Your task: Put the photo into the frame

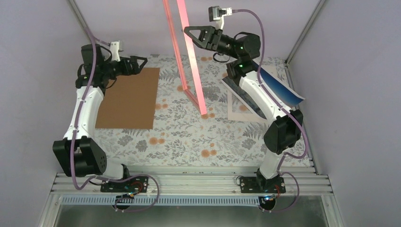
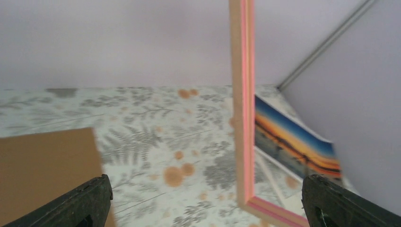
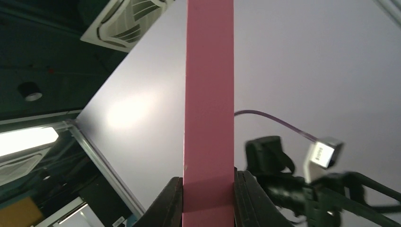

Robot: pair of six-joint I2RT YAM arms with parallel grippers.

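Between the fingers of my right gripper [image 3: 209, 203], the thin pink rectangular picture frame [image 3: 209, 94] looks smooth and flat, an even satin pink with no grain. Seen from my left wrist, its side edge is pale tan, like raw wood or fibreboard. The fingers [image 2: 90, 201] of my left gripper [image 2: 208, 203] read as matt black plastic, faintly textured. Just below them, the plain brown cardboard sheet [image 2: 42, 165] is dull and papery. The floral-printed table cover [image 2: 156, 137] under both tools is matt; I can't tell whether it is cloth or paper. Beyond the frame, the rectangular sunset photo print [image 2: 293, 146] is glossy and curls like thin paper.
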